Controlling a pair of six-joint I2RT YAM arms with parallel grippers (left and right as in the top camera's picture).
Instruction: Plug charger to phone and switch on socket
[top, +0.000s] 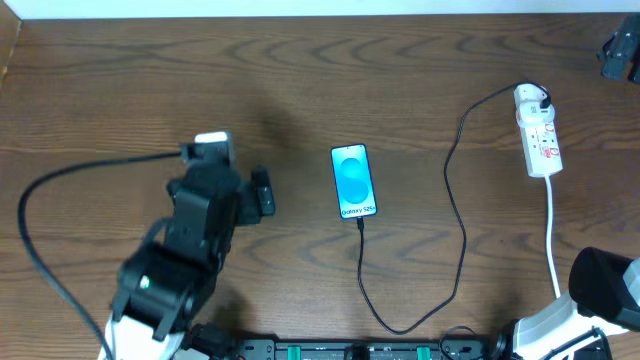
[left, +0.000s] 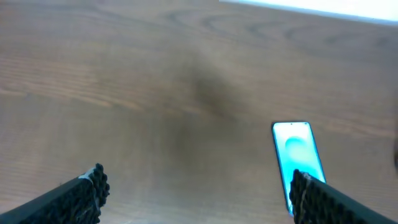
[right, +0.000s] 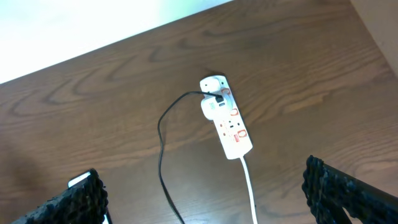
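- Table (top: 150, 80): dark brown wood with a bold, wavy grain and a matte finish. A pale, plain band runs past its far edge.
- Phone (top: 354, 181): a slim, round-cornered rectangle lying flat near the table's centre with its long side running away from the robot. The glossy screen glows bright blue with paler circles, and a line of dark text sits near its lower edge.
- Charger (top: 455, 200): a thin black cable. Its tip meets the phone's lower short edge. From there the cable loops toward the near edge of the table, then climbs to the right in a long curve to a white plug seated in the socket's far end.
- Socket (top: 538, 135): a narrow white plastic strip with red markings, lying at the far right, well apart from the phone. Its white cord trails toward the near edge.
- Left gripper (left: 198, 183): its black, ribbed fingers are spread wide and hold nothing. It hovers over bare wood to the left of the phone.
- Right gripper (right: 204, 180): its fingers are likewise released and empty, on the near side of the socket.
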